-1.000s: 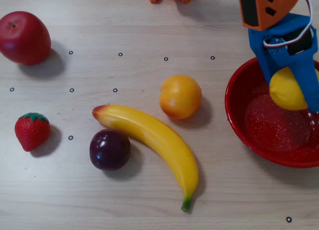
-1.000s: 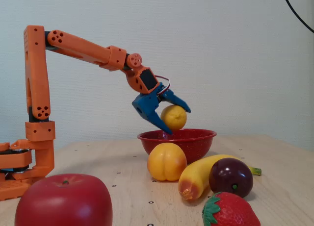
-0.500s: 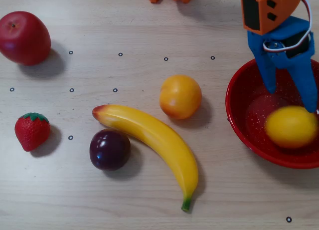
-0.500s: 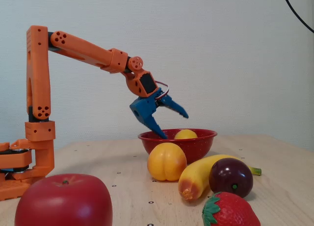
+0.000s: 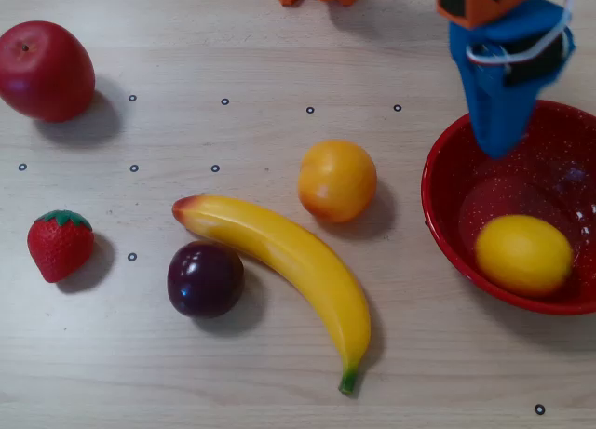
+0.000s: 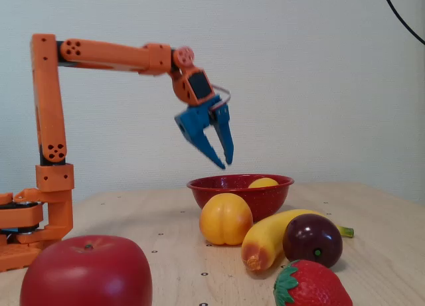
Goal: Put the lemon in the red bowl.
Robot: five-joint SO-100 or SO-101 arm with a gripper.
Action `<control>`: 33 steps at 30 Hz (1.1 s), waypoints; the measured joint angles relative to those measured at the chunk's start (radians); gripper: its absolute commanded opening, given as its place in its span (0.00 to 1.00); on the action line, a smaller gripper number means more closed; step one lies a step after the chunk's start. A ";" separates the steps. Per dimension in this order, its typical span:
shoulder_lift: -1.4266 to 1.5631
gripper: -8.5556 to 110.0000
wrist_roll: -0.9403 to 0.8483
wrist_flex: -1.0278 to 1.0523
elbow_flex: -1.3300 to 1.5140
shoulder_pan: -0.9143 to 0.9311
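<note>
The yellow lemon (image 5: 523, 254) lies inside the red bowl (image 5: 430, 192) at the right of the overhead view, toward the bowl's near side. In the fixed view only the top of the lemon (image 6: 263, 182) shows above the rim of the red bowl (image 6: 236, 194). My blue gripper (image 5: 496, 148) hangs over the bowl's far rim, clear of the lemon. From the side, the gripper (image 6: 226, 164) is lifted above the bowl, points downward, and is shut with nothing between its fingertips.
Left of the bowl lie an orange-yellow fruit (image 5: 337, 180), a banana (image 5: 289, 261), a dark plum (image 5: 205, 278), a strawberry (image 5: 60, 245) and a red apple (image 5: 45, 71). The arm's orange base (image 6: 40, 206) stands at the far left in the fixed view.
The gripper let go of the lemon, which dropped into the bowl and settled. The arm then rose and drew back, and its fingers came together.
</note>
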 measured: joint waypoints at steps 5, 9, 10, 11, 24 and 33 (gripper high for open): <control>0.137 0.07 -0.009 0.089 -0.002 -0.087; 0.285 0.07 -0.009 0.094 0.064 -0.179; 0.327 0.07 -0.009 0.094 0.106 -0.204; 0.365 0.07 -0.008 0.094 0.147 -0.230; 0.848 0.07 0.087 0.040 0.701 -0.442; 1.091 0.08 0.095 -0.132 1.068 -0.489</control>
